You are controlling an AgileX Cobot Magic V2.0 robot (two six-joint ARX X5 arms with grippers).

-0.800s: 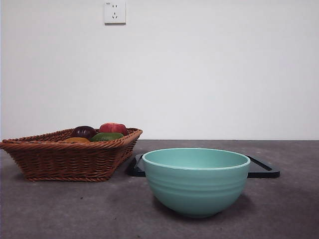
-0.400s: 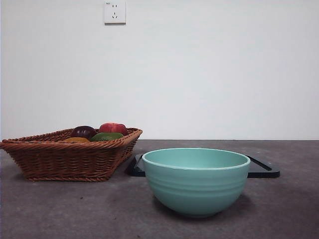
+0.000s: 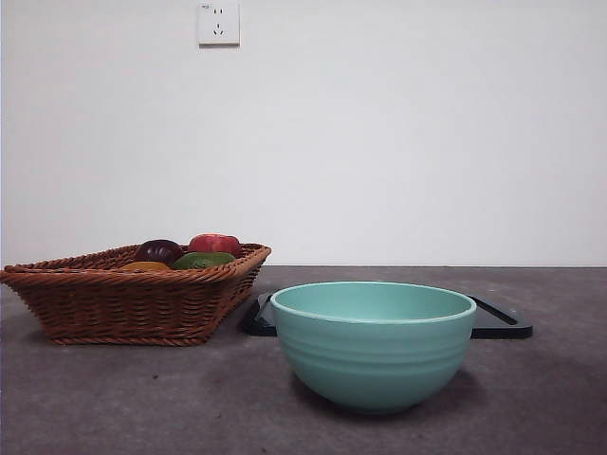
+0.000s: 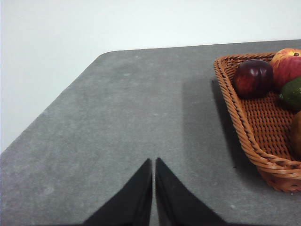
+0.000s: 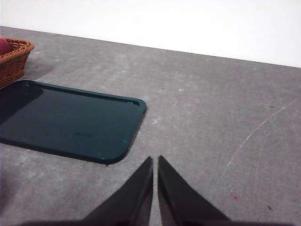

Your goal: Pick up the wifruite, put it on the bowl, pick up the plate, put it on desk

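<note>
Left gripper (image 4: pixel 154 162) sits over bare desk (image 4: pixel 117 122), jaws pressed together, nothing between them. It is off to the side of the wicker basket (image 4: pixel 256 136), not touching it.

Basket (image 3: pixel 123 303) stands at the left of the front view, on the desk (image 3: pixel 142 398). Inside it: dark purple fruit (image 3: pixel 158 251), red fruit (image 3: pixel 216 245), green fruit (image 3: pixel 203 260), and the wifruite (image 3: pixel 145 267), an orange-yellow lump low behind the near rim, mostly hidden by the weave. In the left wrist view the purple fruit (image 4: pixel 253 78) lies next to the red one (image 4: pixel 288 66), the green one (image 4: pixel 292 93) just beside them, and only a sliver of the wifruite (image 4: pixel 296 134) shows at the frame edge. No gripper touches the wifruite.

Teal bowl (image 3: pixel 373 346) is centre front, upright on the desk, close to the camera; only part of its inside can be seen from this low angle. Behind it a flat dark plate (image 3: pixel 498 322), more like a rectangular tray, lies on the desk, one corner near the basket, most of it hidden by the bowl.

Right wrist view: plate (image 5: pixel 70 120) is dark green, rounded corners, bare on top. Right gripper (image 5: pixel 155 162) is just off the plate's corner, over the desk, jaws closed on nothing. Basket edge (image 5: pixel 14 61) shows beyond the plate's far end.

Neither arm appears in the front view.
</note>
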